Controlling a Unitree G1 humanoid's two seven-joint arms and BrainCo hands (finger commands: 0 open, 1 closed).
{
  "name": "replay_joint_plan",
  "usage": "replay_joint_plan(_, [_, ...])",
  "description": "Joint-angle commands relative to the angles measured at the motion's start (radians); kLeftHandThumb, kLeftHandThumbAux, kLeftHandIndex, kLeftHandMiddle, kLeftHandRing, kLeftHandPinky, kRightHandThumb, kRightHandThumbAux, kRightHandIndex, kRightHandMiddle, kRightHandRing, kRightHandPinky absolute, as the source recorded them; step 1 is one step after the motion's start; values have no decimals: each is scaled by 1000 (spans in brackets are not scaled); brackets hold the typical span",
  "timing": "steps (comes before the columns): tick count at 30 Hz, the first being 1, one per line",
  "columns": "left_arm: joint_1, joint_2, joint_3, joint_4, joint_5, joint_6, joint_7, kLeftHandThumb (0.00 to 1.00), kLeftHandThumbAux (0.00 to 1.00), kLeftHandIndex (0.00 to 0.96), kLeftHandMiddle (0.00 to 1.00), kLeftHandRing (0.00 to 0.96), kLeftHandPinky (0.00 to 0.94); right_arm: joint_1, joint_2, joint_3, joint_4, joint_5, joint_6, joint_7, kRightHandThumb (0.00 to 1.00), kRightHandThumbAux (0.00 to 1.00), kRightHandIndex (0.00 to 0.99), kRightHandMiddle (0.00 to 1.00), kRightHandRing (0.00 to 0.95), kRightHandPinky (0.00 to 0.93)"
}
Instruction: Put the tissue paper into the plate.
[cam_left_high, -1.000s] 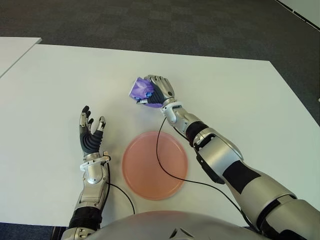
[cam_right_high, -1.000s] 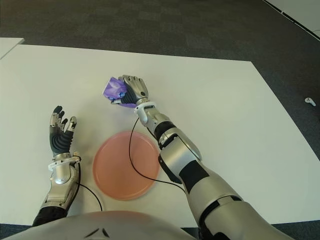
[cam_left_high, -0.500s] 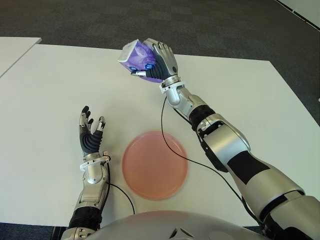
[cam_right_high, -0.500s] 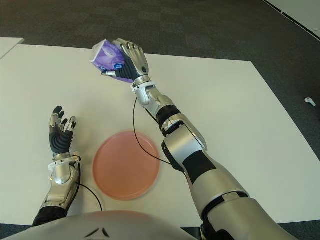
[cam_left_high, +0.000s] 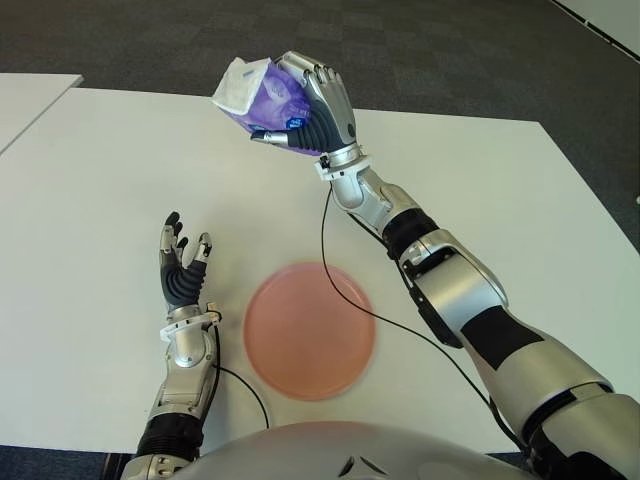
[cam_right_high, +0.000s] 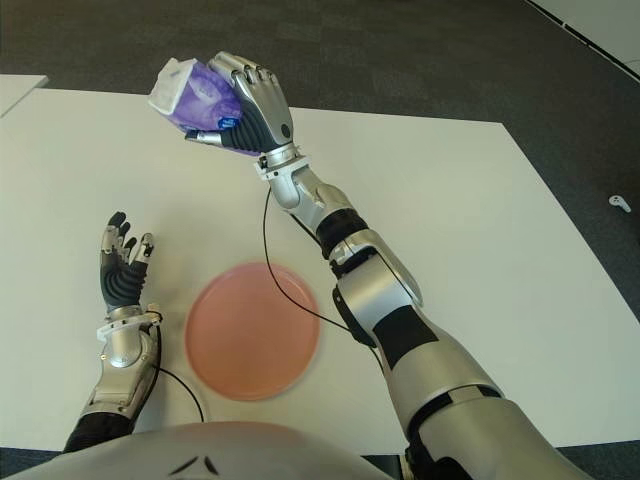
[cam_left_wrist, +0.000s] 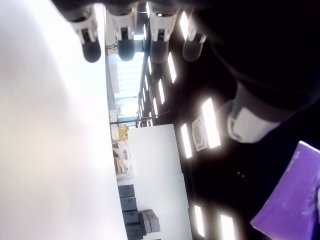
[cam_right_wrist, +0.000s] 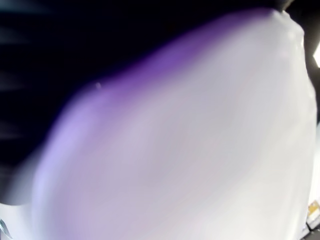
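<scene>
My right hand (cam_left_high: 305, 100) is raised high above the far side of the white table (cam_left_high: 520, 220), its fingers curled around a purple tissue paper pack (cam_left_high: 262, 95) with a white end. The same pack (cam_right_wrist: 190, 140) fills the right wrist view. A round pink plate (cam_left_high: 309, 330) lies flat on the table near me, well below and nearer than the held pack. My left hand (cam_left_high: 181, 268) shows to the left of the plate, palm up, fingers spread and holding nothing.
A black cable (cam_left_high: 335, 300) runs from my right forearm across the plate's right side. A second white table (cam_left_high: 25, 100) stands at the far left. Dark carpet (cam_left_high: 450, 50) lies beyond the table's far edge.
My right hand has lifted the tissue pack off the table, rising and moving farther from me. The left hand and the plate have stayed put.
</scene>
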Motion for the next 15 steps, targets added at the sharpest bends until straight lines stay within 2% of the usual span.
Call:
replay_joint_plan(1, [106, -5, -17, 143, 66, 10, 17, 0, 511, 0, 0, 0, 0, 143, -49, 12, -138, -2, -64, 70, 1000, 694, 456, 904, 850, 436])
replay_joint_plan(6, [110, -4, -20, 135, 68, 20, 14, 0, 506, 0, 0, 0, 0, 236, -95, -2, -273, 36, -86, 204, 1000, 694, 456, 900, 854, 436])
replay_joint_plan(9, [117, -9, -20, 125, 55, 26, 2, 0, 508, 0, 0, 0, 0, 297, -141, -12, -377, 71, -88, 329, 835, 704, 445, 897, 862, 701])
replay_joint_plan(12, [118, -12, -21, 123, 46, 25, -3, 0, 517, 0, 0, 0, 0, 369, -214, -27, -496, 137, -94, 482, 780, 707, 442, 889, 863, 792])
replay_joint_plan(15, [116, -13, -20, 128, 38, 11, -7, 0, 527, 0, 0, 0, 0, 447, -300, -35, -617, 237, -80, 660, 761, 708, 441, 877, 860, 830])
